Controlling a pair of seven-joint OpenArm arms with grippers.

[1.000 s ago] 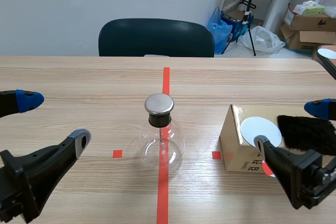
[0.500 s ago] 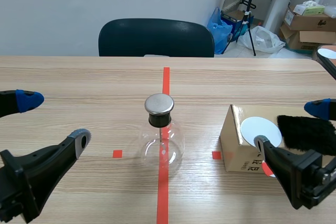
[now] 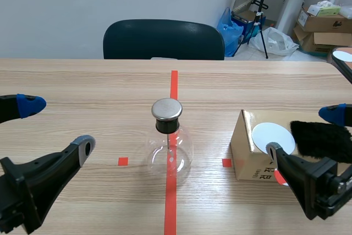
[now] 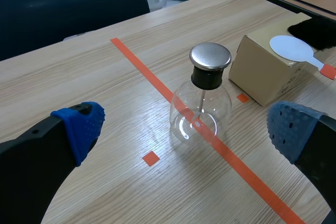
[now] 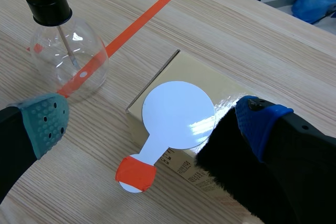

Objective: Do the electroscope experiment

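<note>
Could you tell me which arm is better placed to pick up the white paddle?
Right, likely: the open right gripper hovers over the paddle on the box; the left gripper is to the left of the flask.

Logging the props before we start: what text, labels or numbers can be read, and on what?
Nothing reads clearly.
Cardboard box: dark print on its front side, too blurred to read.
Cartons in the background: markings too small to read.
Flask, white paddle: no text.

Thick black jaws, blue dotted pads (image 4: 79, 124)
</note>
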